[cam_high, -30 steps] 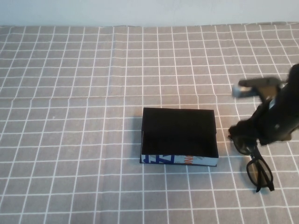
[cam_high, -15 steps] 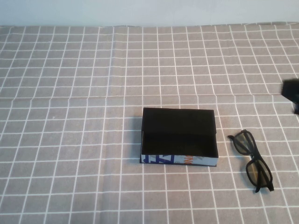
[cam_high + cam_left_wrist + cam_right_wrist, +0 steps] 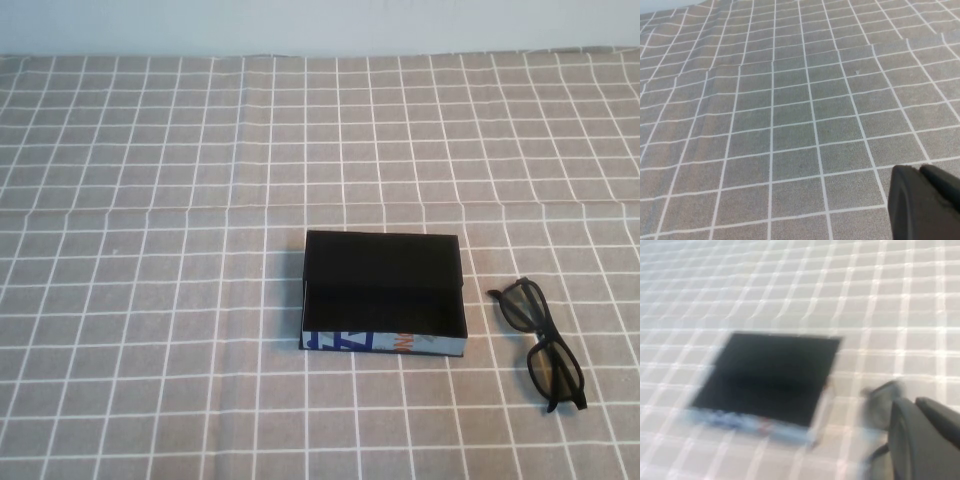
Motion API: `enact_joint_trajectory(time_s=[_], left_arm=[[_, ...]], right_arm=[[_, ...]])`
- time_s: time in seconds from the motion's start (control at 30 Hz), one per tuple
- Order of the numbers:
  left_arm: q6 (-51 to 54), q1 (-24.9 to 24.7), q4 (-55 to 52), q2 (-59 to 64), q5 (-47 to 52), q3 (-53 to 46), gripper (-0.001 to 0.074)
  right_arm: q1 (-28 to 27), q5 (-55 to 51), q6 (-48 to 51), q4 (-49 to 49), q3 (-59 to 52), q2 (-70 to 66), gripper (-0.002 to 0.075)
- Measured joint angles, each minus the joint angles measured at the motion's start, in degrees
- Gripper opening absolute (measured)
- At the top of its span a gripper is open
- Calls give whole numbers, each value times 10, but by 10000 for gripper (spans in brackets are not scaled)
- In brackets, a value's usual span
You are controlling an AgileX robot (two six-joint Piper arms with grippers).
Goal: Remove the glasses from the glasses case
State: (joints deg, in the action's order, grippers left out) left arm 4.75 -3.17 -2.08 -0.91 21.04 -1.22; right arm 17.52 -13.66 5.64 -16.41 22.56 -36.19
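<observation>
The glasses case (image 3: 383, 288) lies open in the middle of the checked cloth, its black inside empty and its white, blue and orange front side facing me. The black glasses (image 3: 541, 343) lie folded shut on the cloth just right of the case. Neither arm shows in the high view. My right gripper (image 3: 914, 402) is shut and empty, raised above the cloth, with the case (image 3: 767, 375) and the glasses (image 3: 882, 395) blurred below it. My left gripper (image 3: 920, 172) is shut and empty over bare cloth, away from both things.
A grey cloth with a white grid (image 3: 160, 300) covers the whole table. A fold line runs across it behind the case. A pale wall (image 3: 320, 25) stands at the far edge.
My right arm has let go of the glasses beside the case and drawn back to the right, out of the high view. The glasses and case have not moved since.
</observation>
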Motion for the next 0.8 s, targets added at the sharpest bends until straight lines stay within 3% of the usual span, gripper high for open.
enact_joint_trajectory(time_s=[0.17, 0.3, 0.4, 0.53, 0.8], left_arm=[[0, 0, 0, 0, 0, 0, -5], [0, 0, 0, 0, 0, 0, -4], [0, 0, 0, 0, 0, 0, -5], [0, 0, 0, 0, 0, 0, -5], [0, 0, 0, 0, 0, 0, -5]], right_arm=[[0, 343, 23, 10, -149, 4, -17], [76, 521, 63, -49, -229, 7, -17], [128, 526, 135, -141, -237, 15, -17], [137, 525, 196, -171, -239, 34, -17], [29, 420, 215, -128, -241, 144, -17]])
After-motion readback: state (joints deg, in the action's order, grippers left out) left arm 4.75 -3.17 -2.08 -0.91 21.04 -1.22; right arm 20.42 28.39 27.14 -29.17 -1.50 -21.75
